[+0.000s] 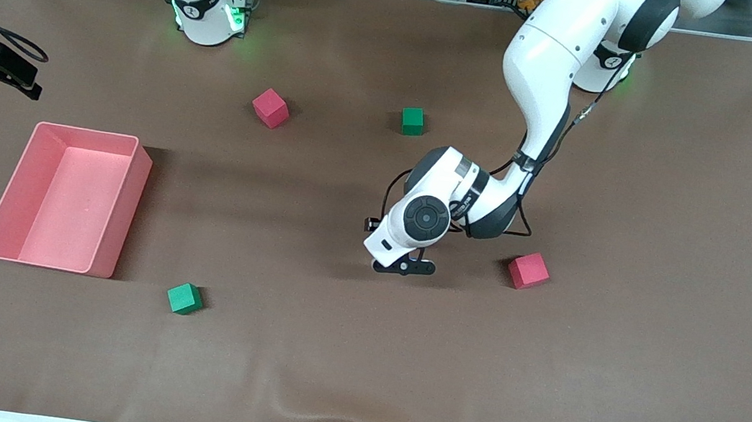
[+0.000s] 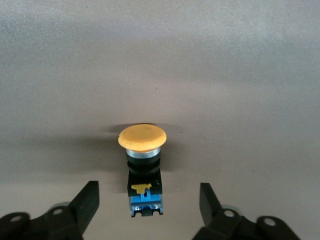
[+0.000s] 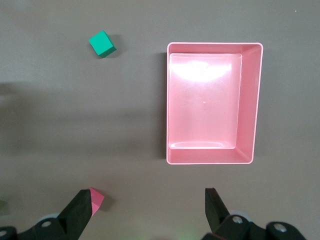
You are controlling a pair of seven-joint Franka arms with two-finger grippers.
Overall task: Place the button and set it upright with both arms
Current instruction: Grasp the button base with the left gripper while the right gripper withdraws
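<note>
The button lies on its side on the brown table. Its orange cap points away from my left gripper and its black-and-blue body points toward it. My left gripper is open and low over the table near the middle. Its fingers stand on either side of the button's body without touching it. In the front view the left hand hides the button. My right gripper is open and empty, held high above the table near the right arm's base; it is at the left edge of the front view.
A pink bin stands toward the right arm's end, also in the right wrist view. Red cubes and green cubes lie scattered. The red cube nearest the left gripper lies beside it.
</note>
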